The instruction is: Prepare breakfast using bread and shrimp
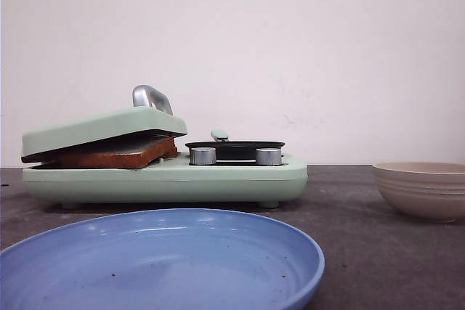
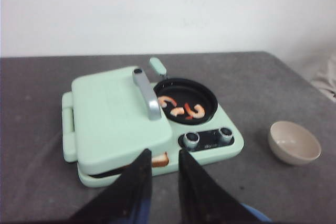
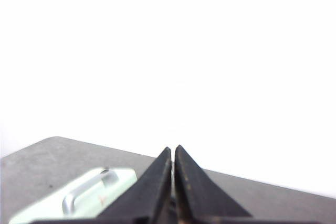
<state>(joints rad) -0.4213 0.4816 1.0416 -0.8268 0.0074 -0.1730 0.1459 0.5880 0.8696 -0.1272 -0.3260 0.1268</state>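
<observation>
Bread under mint lid; no legible writing. Left gripper apart; right gripper together, empty.

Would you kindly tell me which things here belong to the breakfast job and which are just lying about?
Belong to the job:
bread in the grill
shrimp in the pan
blue plate, probably for serving

Lying about:
beige bowl, apparently empty
</observation>
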